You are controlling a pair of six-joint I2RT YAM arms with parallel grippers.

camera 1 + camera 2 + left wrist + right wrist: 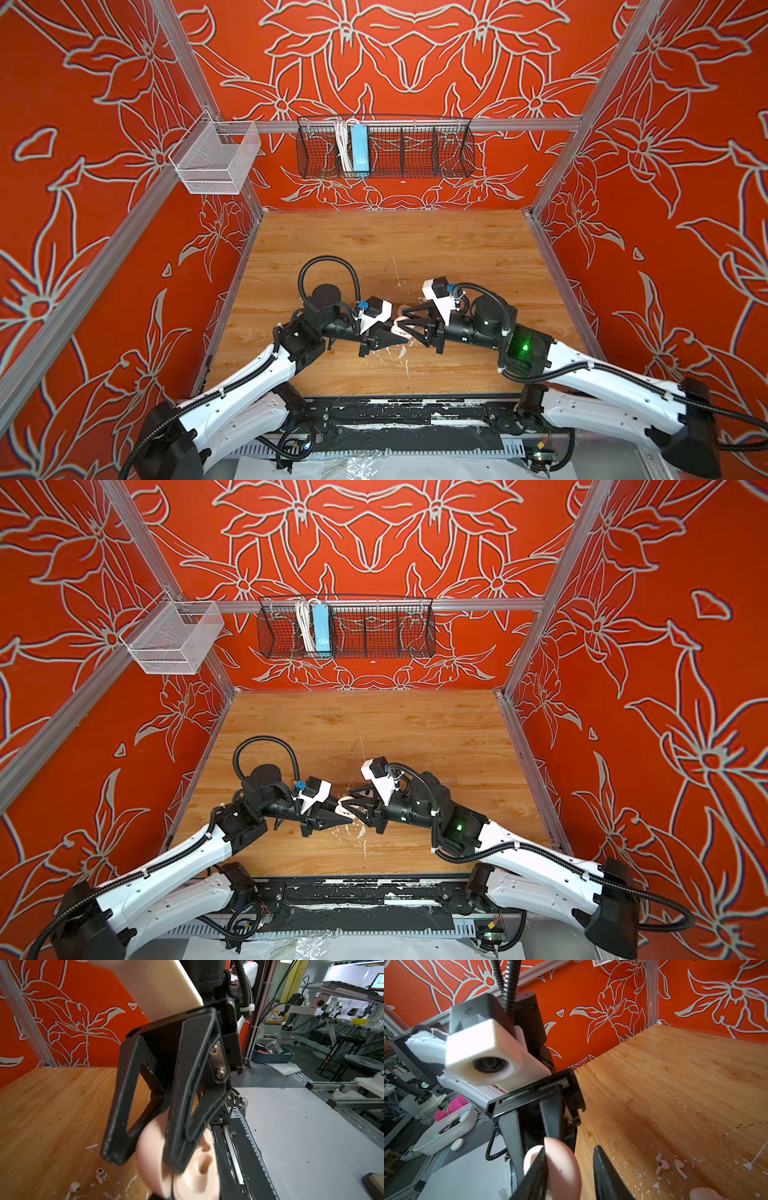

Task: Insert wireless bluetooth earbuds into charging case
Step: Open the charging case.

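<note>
L gripper (400, 340) clamped on pink charging case (195, 1180), prob. steadying it; R gripper (570, 1149) part-open astride it, no grip yet; earbuds (99, 1175) loose nearby.

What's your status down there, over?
Left fingers shut on charging case. Right fingers open around its lid. Two earbuds loose on table. Nothing blocking.

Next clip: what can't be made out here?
Left gripper: whether it pinches the charging case; tips covered by the case in the right wrist view.
Second pale case: cut off by the right wrist view's edge.
Earbuds: too small to pick out in both top views.
Case sockets: blurred, partly behind right gripper, left wrist view.
</note>
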